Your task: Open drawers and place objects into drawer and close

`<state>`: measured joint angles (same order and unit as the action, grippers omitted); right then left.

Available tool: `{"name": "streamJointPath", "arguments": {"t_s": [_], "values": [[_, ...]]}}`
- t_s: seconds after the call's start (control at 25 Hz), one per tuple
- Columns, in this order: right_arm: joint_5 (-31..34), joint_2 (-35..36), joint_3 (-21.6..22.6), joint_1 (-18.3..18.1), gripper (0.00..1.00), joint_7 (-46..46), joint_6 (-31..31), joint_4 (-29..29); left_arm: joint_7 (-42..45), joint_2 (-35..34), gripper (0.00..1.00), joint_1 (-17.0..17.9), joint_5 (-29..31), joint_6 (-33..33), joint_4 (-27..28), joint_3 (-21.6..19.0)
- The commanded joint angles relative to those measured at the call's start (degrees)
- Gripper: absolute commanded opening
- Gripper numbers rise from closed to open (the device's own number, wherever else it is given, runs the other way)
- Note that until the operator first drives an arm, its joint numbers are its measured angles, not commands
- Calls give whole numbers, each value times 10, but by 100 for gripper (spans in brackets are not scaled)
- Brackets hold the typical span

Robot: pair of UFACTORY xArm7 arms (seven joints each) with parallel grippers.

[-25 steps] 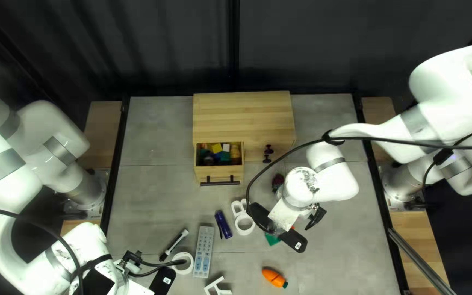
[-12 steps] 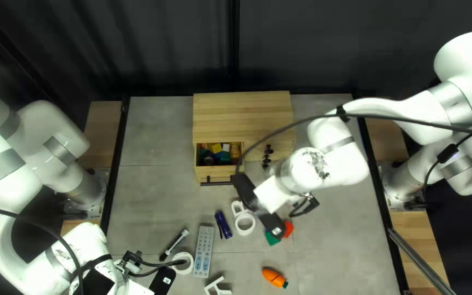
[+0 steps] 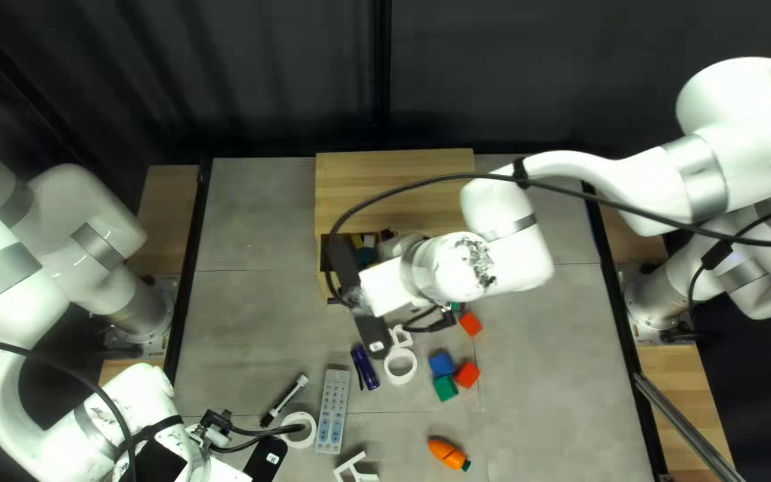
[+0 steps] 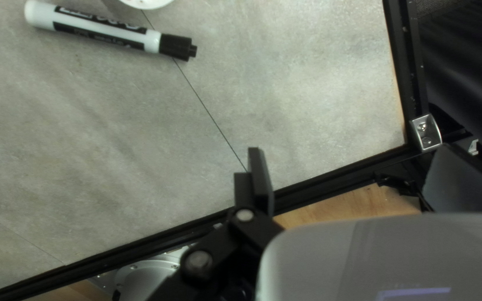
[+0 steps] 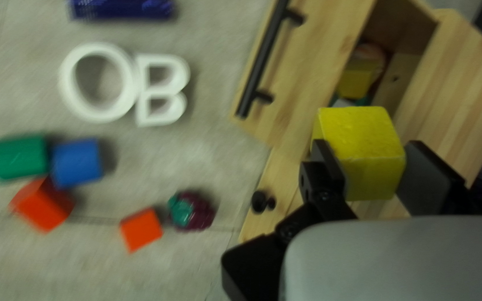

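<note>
In the top left view my right gripper (image 3: 441,319) is largely hidden under its arm, near the pulled-out drawer (image 3: 324,278) of the wooden cabinet (image 3: 385,170). The right wrist view has the right gripper (image 5: 370,167) shut on a yellow cube (image 5: 358,136), beside the drawer (image 5: 319,61), which holds another yellow block (image 5: 355,83) among other items. My left gripper (image 3: 218,419) stays low at the table's near left. Seen from its wrist, the left gripper (image 4: 361,181) is open with nothing between its fingers; a marker (image 4: 107,32) lies ahead.
Blue (image 3: 441,363), green (image 3: 445,387) and red blocks (image 3: 468,374) lie right of the white letters (image 3: 400,365). Nearby are a dark blue object (image 3: 364,367), a remote (image 3: 333,411), a white ring (image 3: 299,430) and a toy carrot (image 3: 448,452). Another red block (image 3: 470,323) sits farther back.
My right arm has swung toward the left of the top left view, from above the blocks to the drawer, uncovering the blue and red blocks. The left arm holds still.
</note>
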<state>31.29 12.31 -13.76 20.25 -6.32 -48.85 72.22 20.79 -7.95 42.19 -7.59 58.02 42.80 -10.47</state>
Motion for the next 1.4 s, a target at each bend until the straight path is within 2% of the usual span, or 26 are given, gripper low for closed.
{"name": "streamJointPath", "arguments": {"t_s": [0.04,0.08,0.12,0.16,0.2,0.44,0.6,0.76,0.84,0.92,1.08,1.24,1.4], "values": [[8,11,-9,-8,68,-16,29,-7,0,0,100,0,0,0,0,0],[9,10,-10,-9,78,-18,32,-8,0,0,100,0,0,0,0,0],[9,10,-11,-9,78,-17,31,-7,0,0,100,0,0,0,0,0],[9,9,-11,-9,83,-18,28,-5,0,0,100,0,0,0,0,0],[10,6,-11,-9,99,-18,25,-4,0,0,100,0,0,0,0,0],[16,-5,-8,0,100,-30,9,-5,0,0,100,0,0,0,0,0],[19,-45,11,27,100,-57,-12,-37,0,0,100,0,0,0,0,0],[-20,-106,34,47,100,-36,0,-120,0,0,100,0,0,0,0,0],[-57,-156,42,59,100,-17,16,-188,0,0,100,0,0,0,0,0],[-89,-214,48,71,100,-42,16,-256,0,0,100,0,0,0,0,0],[-147,-272,60,82,100,-108,-16,-308,0,0,100,0,0,0,0,0],[-218,-269,55,78,100,-183,-69,-300,0,0,100,0,0,0,0,0],[-289,-205,34,61,100,-259,-126,-245,0,0,100,0,0,0,0,0]]}}
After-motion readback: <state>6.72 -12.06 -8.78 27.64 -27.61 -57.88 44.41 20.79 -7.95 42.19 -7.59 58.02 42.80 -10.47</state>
